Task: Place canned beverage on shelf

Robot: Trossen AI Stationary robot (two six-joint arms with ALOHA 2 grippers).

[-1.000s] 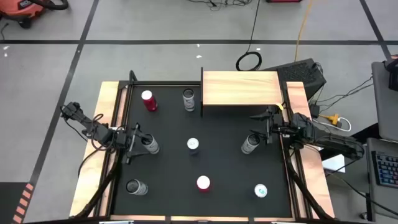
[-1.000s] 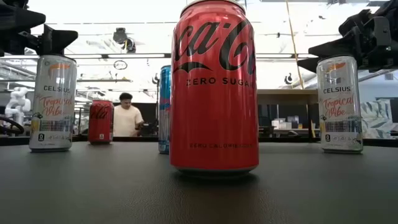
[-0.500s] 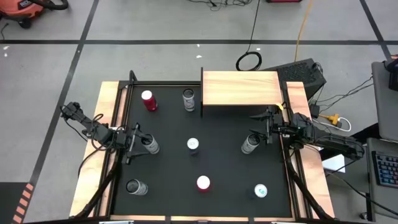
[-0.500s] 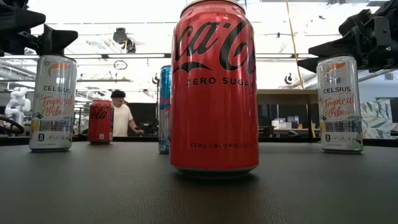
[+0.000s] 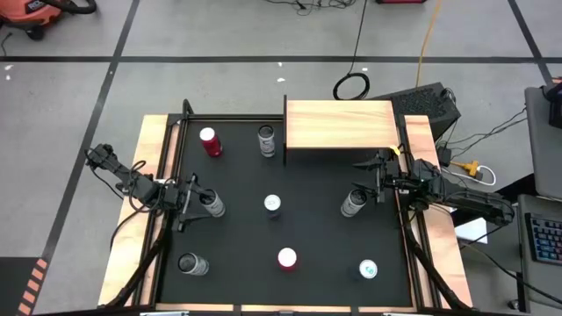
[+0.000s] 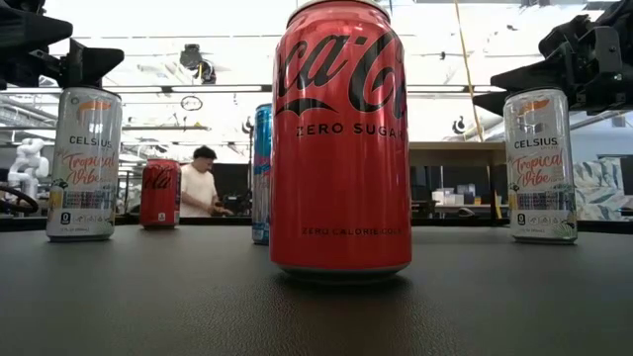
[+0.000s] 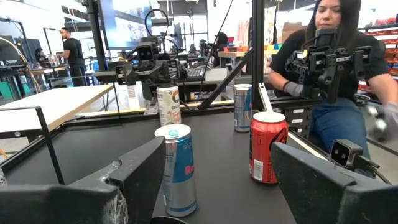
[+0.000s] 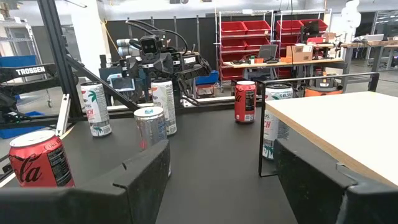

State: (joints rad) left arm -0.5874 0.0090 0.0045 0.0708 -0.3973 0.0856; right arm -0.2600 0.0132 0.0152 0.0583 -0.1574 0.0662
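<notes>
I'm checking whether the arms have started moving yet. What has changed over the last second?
Only a person in the room behind the table has shifted. The left gripper and right gripper are each where they were, jaws open above a can, and the cans and shelf are unmoved.

A: Ahead of our left gripper [image 7: 217,180], fingers apart, we see a blue-and-silver can [image 7: 179,169] closest.

B: A red can [image 7: 267,147] stands beside it on the counter [image 7: 93,149]; a person [image 7: 336,74] sits beyond.

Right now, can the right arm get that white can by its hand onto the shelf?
Probably yes. The right hand is open beside the white can, and the shelf just beyond is bare, with nothing between them.
</notes>
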